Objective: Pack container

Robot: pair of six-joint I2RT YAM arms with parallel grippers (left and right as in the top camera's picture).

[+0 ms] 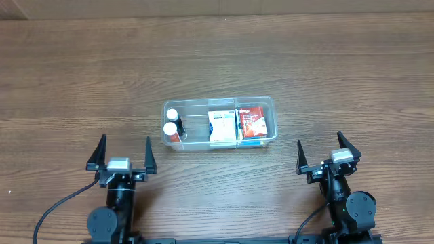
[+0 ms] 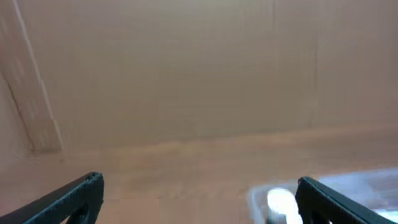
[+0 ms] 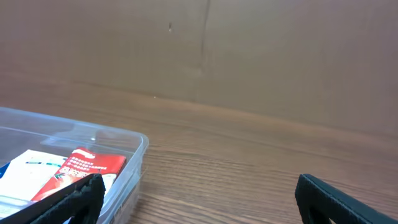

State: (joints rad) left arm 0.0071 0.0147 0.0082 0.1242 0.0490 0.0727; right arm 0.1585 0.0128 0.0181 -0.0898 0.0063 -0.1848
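The clear plastic container [image 1: 218,102] sits in the middle of the table. Inside it are two small white-capped bottles [image 1: 171,127] at the left, a white-and-blue packet [image 1: 221,125] in the middle and a red packet [image 1: 251,120] at the right. My left gripper [image 1: 122,154] is open and empty, near the front edge, to the left of the container. My right gripper [image 1: 327,154] is open and empty, to the right of it. The right wrist view shows the container's corner [image 3: 134,144] and the red packet [image 3: 84,167]. The left wrist view shows a blurred bottle cap [image 2: 280,200].
The wooden table [image 1: 352,74] runs wide on all sides of the container. A cardboard wall [image 3: 261,50] stands at the back.
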